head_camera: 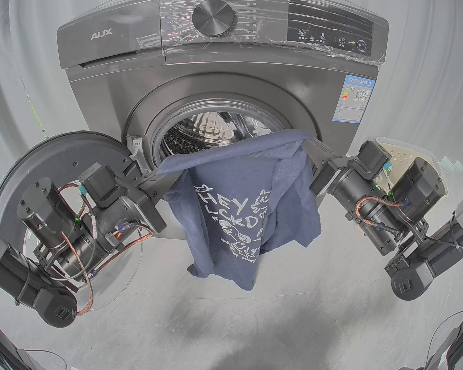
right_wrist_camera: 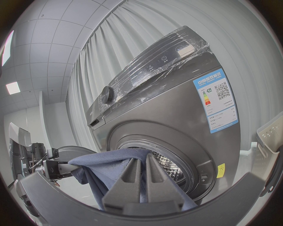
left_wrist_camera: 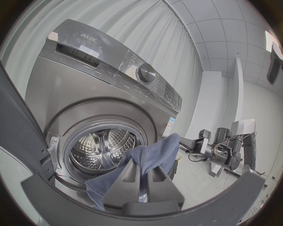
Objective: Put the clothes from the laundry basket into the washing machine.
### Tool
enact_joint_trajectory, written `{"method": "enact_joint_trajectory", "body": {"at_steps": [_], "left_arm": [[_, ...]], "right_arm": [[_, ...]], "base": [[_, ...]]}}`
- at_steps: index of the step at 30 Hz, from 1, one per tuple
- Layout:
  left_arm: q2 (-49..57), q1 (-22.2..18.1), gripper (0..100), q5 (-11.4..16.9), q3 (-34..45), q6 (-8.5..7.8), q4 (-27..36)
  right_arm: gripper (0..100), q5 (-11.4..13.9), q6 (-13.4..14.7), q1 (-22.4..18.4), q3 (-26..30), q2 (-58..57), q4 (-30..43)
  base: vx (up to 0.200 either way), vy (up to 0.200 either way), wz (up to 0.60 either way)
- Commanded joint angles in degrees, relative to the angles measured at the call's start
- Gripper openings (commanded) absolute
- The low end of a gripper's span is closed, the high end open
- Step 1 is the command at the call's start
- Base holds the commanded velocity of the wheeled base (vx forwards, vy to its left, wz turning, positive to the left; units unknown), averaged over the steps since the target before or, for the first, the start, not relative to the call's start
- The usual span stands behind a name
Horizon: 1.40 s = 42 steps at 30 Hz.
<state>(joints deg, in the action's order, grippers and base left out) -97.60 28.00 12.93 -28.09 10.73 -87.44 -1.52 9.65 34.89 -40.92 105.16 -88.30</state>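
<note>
Far left: the washing machine (head_camera: pixel 111 91) has its round door (head_camera: pixel 58 159) swung wide open, hanging off the left side of the opening.

Left gripper (head_camera: pixel 163 179): held in front of the lower left rim of the opening, just inboard of the door. On my left wrist feed the two dark fingers (left_wrist_camera: pixel 129 179) are pressed together with blue cloth pinched between them, so I log it as clamped on the T-shirt.

Centre: the navy T-shirt (head_camera: pixel 246 202) is stretched between both grippers, its top edge running level across the mouth of the machine. The body of it hangs freely, white lettering facing me, and the hem is clear of the grey floor (head_camera: pixel 289 318). The shirt is outside the machine, just in front of the opening. Above that top edge I can see into the steel drum (head_camera: pixel 212 127); no clothing shows in the part visible to me. The control dial (head_camera: pixel 213 17) sits top centre under plastic film.

Right gripper (head_camera: pixel 312 147): at the right rim of the opening, about level with the left one. The right wrist feed shows its fingers (right_wrist_camera: pixel 159 182) closed tight on a fold of the same shirt.

Right of that: blue energy label (head_camera: pixel 353 99) on the machine's front panel. Far right, behind the right arm, is the pale perforated laundry basket (head_camera: pixel 415 151). I cannot tell what it holds.
</note>
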Motion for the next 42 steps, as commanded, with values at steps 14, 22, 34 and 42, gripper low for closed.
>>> {"method": "enact_joint_trajectory", "body": {"at_steps": [14, 22, 34, 42], "left_arm": [[-0.05, 0.39, 0, 0.51, -1.97, 0.26, -0.1], [-2.69, 3.46, 0, 0.07, -1.88, -0.01, -0.45], [-3.56, 3.9, 0, -0.45, -4.96, 0.26, -0.71], [-2.77, 5.05, 0, -0.54, -5.14, 0.26, -0.8]], "right_arm": [[0, 0.12, 0.19, 0.0, 1.72, -0.21, -0.03], [0, 0.29, 0.72, 5.01, 9.9, 4.09, -0.03], [100, 0.73, 0.98, 10.81, 16.75, 12.0, -0.03], [100, 1.26, 1.33, 7.74, 15.0, 14.9, -0.03]], "base": [[0.0, 0.0, 0.0], [0.0, 0.0, 0.0], [0.0, 0.0, 0.0], [0.0, 0.0, 0.0]]}}
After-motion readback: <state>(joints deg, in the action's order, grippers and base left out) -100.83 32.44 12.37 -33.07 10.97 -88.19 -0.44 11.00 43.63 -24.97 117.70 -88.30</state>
